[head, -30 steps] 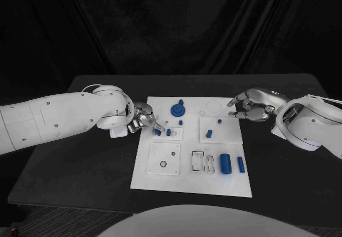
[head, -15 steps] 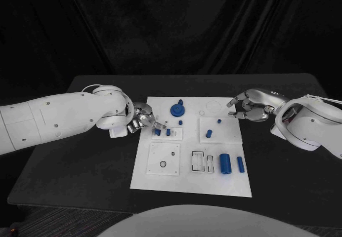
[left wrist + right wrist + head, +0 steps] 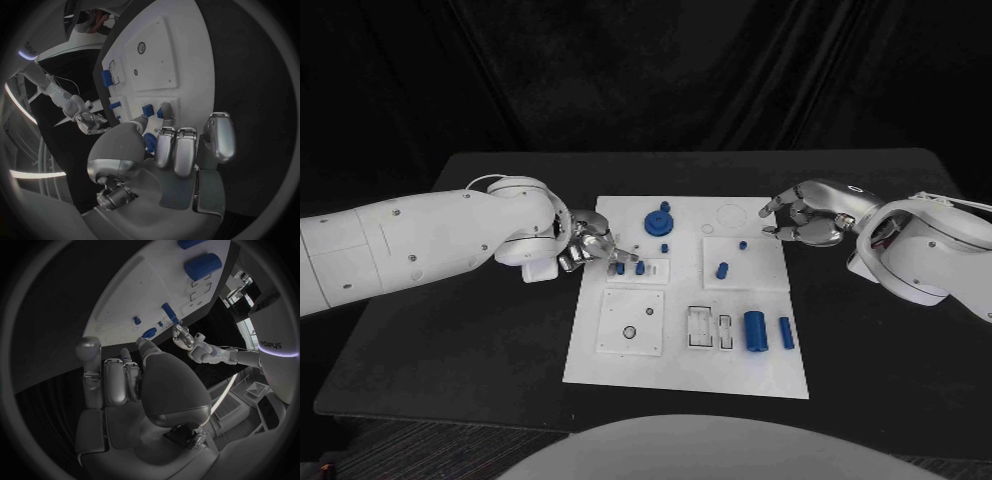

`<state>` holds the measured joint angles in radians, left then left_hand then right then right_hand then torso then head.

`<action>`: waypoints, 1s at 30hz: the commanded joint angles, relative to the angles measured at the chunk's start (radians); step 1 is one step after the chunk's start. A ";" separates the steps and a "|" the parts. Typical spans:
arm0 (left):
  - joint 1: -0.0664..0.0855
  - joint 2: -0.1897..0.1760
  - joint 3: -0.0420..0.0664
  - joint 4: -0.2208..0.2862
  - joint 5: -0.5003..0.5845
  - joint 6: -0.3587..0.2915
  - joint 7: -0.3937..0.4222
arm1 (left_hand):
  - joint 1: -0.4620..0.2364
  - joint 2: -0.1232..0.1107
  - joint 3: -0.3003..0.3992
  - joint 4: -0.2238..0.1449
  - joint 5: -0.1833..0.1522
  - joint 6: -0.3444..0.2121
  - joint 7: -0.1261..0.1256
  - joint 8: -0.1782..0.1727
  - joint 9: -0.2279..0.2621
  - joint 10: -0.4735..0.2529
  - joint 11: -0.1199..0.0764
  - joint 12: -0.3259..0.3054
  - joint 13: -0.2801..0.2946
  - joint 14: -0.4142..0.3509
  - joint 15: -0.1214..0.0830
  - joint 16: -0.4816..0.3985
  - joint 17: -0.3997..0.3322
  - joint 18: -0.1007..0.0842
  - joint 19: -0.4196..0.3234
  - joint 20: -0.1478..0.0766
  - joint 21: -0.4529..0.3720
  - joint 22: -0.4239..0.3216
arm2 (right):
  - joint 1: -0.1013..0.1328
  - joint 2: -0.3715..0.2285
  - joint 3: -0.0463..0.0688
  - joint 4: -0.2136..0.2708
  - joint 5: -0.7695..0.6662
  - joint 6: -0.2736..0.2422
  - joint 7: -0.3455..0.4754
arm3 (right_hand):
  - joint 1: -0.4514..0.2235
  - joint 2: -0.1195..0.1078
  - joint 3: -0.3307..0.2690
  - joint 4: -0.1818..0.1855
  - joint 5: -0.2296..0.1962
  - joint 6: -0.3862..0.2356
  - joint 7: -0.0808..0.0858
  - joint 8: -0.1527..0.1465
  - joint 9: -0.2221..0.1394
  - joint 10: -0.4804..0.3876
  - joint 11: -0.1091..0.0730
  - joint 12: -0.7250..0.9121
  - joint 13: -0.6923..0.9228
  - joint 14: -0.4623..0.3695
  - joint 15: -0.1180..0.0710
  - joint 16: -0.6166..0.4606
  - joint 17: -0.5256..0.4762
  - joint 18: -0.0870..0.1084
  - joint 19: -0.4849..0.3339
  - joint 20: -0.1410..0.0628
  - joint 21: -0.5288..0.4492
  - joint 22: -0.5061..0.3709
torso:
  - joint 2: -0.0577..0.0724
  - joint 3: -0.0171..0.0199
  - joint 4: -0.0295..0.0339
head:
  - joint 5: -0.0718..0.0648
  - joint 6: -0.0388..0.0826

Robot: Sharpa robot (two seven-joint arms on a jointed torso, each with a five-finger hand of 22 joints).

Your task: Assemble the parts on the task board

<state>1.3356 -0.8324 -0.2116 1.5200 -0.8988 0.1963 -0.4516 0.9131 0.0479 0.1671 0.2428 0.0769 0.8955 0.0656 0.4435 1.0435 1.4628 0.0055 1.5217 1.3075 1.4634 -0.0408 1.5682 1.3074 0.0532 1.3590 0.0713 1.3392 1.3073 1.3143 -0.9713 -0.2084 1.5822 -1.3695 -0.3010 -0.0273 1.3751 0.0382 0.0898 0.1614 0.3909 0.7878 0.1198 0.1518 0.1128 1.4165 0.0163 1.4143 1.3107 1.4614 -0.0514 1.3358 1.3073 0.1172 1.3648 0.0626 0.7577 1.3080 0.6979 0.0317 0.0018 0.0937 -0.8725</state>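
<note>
Here, left robot hand (image 3: 593, 247) hovering above small blue pegs (image 3: 616, 267) at task board (image 3: 689, 382) edge, right robot hand (image 3: 803, 222) curled empty.

Both arms are white, built of smooth rounded shells with small dark screw dots along the left arm (image 3: 401, 240). The right arm (image 3: 927, 250) carries a thin cable looping over its wrist shell. Each ends in a silver metallic hand: the left hand (image 3: 589, 245) and right hand (image 3: 805, 215) have glossy segmented fingers (image 3: 176, 150) with rounded tips and a bulbous, polished thumb base.
</note>
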 commanded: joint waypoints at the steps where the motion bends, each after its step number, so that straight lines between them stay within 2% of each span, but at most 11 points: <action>1: -0.003 0.000 -0.001 0.006 0.008 -0.017 0.027 | 0.011 0.004 -0.007 0.000 0.007 0.001 -0.005 0.002 -0.003 0.046 -0.007 0.004 0.198 0.107 -0.004 0.003 0.263 0.018 0.006 -0.002 -0.001 0.120 | -0.003 -0.001 0.001 0.000 -0.001 -0.001 -0.012 | 0.007 0.000 0.005 0.001 0.009 0.009 -0.001 -0.006 -0.001 -0.004 0.001 -0.004 0.095 0.036 0.003 -0.005 0.035 0.015 -0.004 -0.002 -0.006 0.084 | 0.000 -0.0002 0.0002 | -0.001 0.000; 12: -0.003 -0.006 -0.001 0.013 0.007 -0.039 0.027 | 0.036 0.012 -0.017 0.006 0.023 -0.001 -0.003 -0.028 -0.031 0.048 -0.007 0.005 0.200 0.107 -0.005 0.003 0.263 0.017 0.010 -0.004 0.000 0.125 | -0.003 -0.002 0.001 0.000 -0.001 -0.001 -0.013 | 0.009 0.000 0.013 -0.002 0.021 0.010 -0.001 -0.008 -0.003 -0.005 0.001 -0.005 0.094 0.035 0.003 -0.007 0.033 0.015 -0.004 -0.002 -0.008 0.085 | -0.001 -0.0003 0.0010 | -0.002 0.000; 15: -0.002 -0.013 -0.001 0.017 -0.007 -0.054 0.024 | 0.041 0.013 -0.020 0.007 0.025 0.009 -0.004 -0.026 -0.032 0.049 -0.008 0.006 0.201 0.107 -0.005 0.003 0.263 0.017 0.012 -0.004 0.001 0.126 | -0.003 -0.004 0.001 0.003 -0.001 -0.005 -0.012 | 0.009 -0.001 0.014 -0.002 0.022 0.010 -0.001 -0.008 -0.003 -0.005 0.001 -0.005 0.095 0.035 0.003 -0.006 0.033 0.015 -0.004 -0.002 -0.008 0.085 | 0.000 -0.0005 0.0006 | -0.005 0.000; 20: 0.004 -0.037 0.000 0.032 -0.032 -0.075 0.013 | 0.055 0.009 -0.038 0.014 0.026 0.037 -0.014 0.003 -0.017 0.054 -0.015 0.009 0.205 0.107 -0.011 0.003 0.263 0.016 0.018 -0.008 0.004 0.131 | -0.003 -0.012 0.001 0.011 -0.001 -0.018 -0.010 | 0.008 -0.001 0.014 -0.001 0.022 0.010 -0.001 -0.008 -0.003 -0.008 0.001 -0.008 0.091 0.036 0.003 -0.006 0.034 0.015 -0.003 -0.002 -0.007 0.085 | 0.000 -0.0004 0.0008 | -0.003 0.000; 23: 0.019 -0.051 0.000 0.044 -0.056 -0.093 0.014 | 0.060 0.003 -0.048 0.016 0.023 0.037 -0.016 0.015 -0.006 0.056 -0.017 0.010 0.206 0.107 -0.013 0.003 0.263 0.015 0.021 -0.010 0.006 0.134 | -0.002 -0.017 0.001 0.017 -0.001 -0.032 -0.007 | 0.005 -0.002 0.014 0.001 0.022 0.011 -0.001 -0.008 -0.003 -0.012 0.001 -0.012 0.087 0.036 0.003 -0.006 0.034 0.015 -0.003 -0.002 -0.008 0.085 | 0.000 -0.0002 0.0006 | -0.003 0.000; 25: 0.033 -0.058 0.000 0.051 -0.076 -0.114 0.027 | 0.062 -0.010 -0.067 0.022 0.013 0.029 -0.016 0.028 0.009 0.057 -0.019 0.011 0.207 0.107 -0.015 0.003 0.263 0.014 0.024 -0.012 0.007 0.136 | -0.002 -0.020 0.001 0.021 -0.001 -0.043 -0.004 | 0.002 -0.003 0.014 0.003 0.022 0.013 -0.001 -0.008 -0.003 -0.016 0.001 -0.016 0.083 0.036 0.003 -0.006 0.034 0.014 -0.003 -0.002 -0.008 0.085 | 0.000 -0.0002 0.0007 | -0.002 0.000; 28: 0.061 -0.067 0.000 0.063 -0.118 -0.188 0.096 | 0.076 -0.028 -0.091 0.024 0.010 0.007 -0.014 0.035 0.023 0.055 -0.017 0.009 0.205 0.107 -0.016 0.003 0.263 0.014 0.026 -0.013 0.007 0.138 | 0.000 -0.024 0.001 0.028 -0.001 -0.057 0.003 | 0.001 -0.003 0.015 0.003 0.021 0.014 0.000 -0.007 -0.003 -0.017 0.002 -0.017 0.082 0.036 0.003 -0.005 0.035 0.014 -0.003 -0.002 -0.007 0.085 | 0.000 -0.0005 0.0005 | -0.002 0.000; 30: 0.073 -0.068 0.000 0.066 -0.155 -0.248 0.166 | 0.113 -0.037 -0.106 0.016 0.014 -0.024 -0.009 0.041 0.035 0.026 -0.013 -0.014 0.174 0.107 -0.012 0.003 0.263 0.015 0.023 -0.012 0.001 0.138 | 0.001 -0.023 0.001 0.030 -0.001 -0.061 0.006 | -0.001 -0.004 0.016 0.005 0.021 0.018 0.000 -0.006 -0.003 -0.017 0.002 -0.018 0.081 0.037 0.003 -0.003 0.036 0.014 -0.002 -0.002 -0.006 0.086 | 0.000 -0.0005 0.0002 | -0.002 0.000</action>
<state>1.4044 -0.9015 -0.2122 1.5805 -0.9786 0.0655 -0.4027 1.0183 0.0129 0.0660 0.2583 0.0901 0.8789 0.0557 0.4816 1.0760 1.4668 -0.0050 1.5158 1.3074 1.4671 -0.0519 1.5681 1.3074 0.0531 1.3787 0.0588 1.3432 1.3073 1.3142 -0.9937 -0.2082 1.6078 -1.3694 -0.3259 -0.0247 1.3749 0.0380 0.1019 0.1653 0.4065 0.7996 0.1202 0.1480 0.1110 1.4075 0.0180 1.3992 1.3124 1.4612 -0.0511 1.3358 1.3073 0.1171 1.3648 0.0627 0.7532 1.3076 0.6980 0.0313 0.0024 0.0915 -0.8725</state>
